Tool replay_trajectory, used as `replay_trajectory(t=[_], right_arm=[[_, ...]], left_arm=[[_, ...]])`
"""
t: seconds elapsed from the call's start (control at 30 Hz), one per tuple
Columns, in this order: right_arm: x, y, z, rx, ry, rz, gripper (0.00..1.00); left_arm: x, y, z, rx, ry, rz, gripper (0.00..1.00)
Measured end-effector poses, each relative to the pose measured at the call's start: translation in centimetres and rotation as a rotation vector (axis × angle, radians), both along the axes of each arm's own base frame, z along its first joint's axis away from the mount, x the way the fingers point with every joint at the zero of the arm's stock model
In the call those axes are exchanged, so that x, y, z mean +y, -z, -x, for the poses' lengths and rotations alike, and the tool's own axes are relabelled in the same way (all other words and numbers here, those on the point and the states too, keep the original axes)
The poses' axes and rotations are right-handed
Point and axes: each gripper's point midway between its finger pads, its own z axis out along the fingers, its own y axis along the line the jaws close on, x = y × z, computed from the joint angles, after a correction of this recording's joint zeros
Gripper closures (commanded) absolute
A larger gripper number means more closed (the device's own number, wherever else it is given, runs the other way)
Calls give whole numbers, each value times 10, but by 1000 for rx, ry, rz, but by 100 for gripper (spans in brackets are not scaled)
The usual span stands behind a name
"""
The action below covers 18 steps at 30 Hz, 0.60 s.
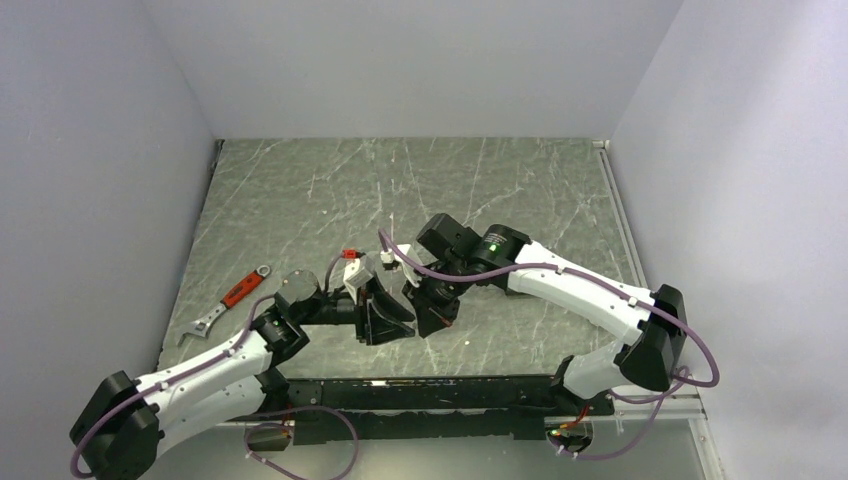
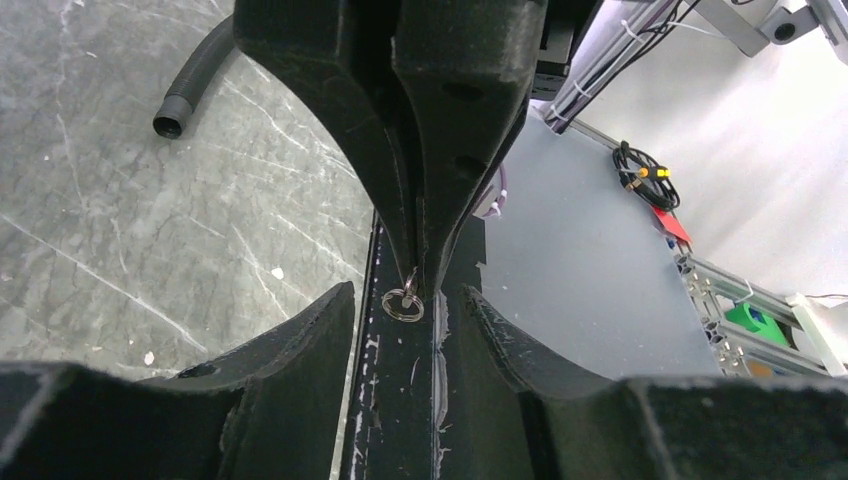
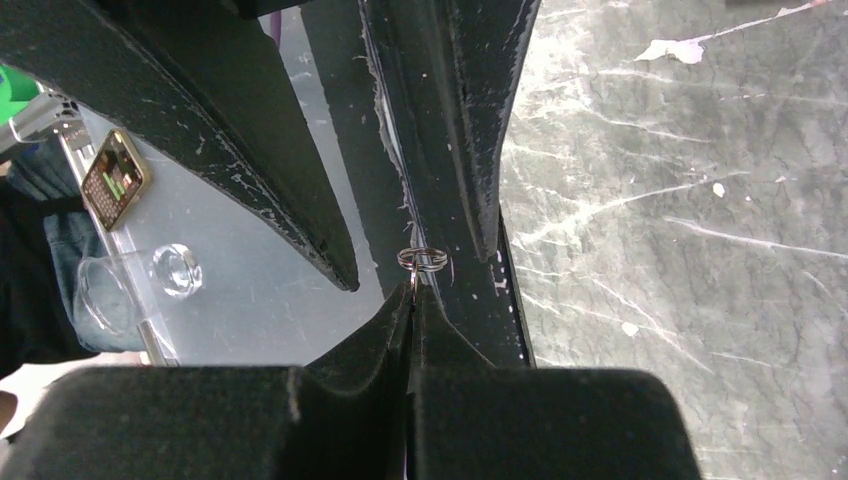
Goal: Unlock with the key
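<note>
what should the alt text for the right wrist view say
The right end effector, at the bottom, is pinched shut on a small metal key ring. The left end effector sits above, open, a finger either side of it.

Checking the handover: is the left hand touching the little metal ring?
Apart. Left wrist view: the ring hangs from the shut right hand, with gaps to both fingers of the open left hand.

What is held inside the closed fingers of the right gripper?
Only a small metal ring shows, sticking out at the tips of the right gripper. Whatever is attached to it, likely the key, is covered inside the grip.
</note>
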Motion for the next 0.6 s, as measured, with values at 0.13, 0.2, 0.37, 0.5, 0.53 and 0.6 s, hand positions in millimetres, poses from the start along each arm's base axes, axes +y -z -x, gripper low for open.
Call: replay_trajectory(t=[0.13,0.2,0.37,0.5,0.53,0.6], right_arm=[[1,-1,1,5,-5,-4,100],[1,-2,2,10,-9,-10,100],[2,-3,3,13,-12,-14,100],[2,-3,3,13,-16,-15,100],[1,-3,3,13,-16,-13,100],[1,-3,3,14,-18,-11,100]], left_arm=[[-3,0,1,-2,14,5,57],[-6,2,0,3,21,0,60],[-8,0,2,6,35,9,74],[-9,-3,6,7,51,16,93],[-9,-3,6,9,53,16,95],[-8,-3,7,13,55,16,95]])
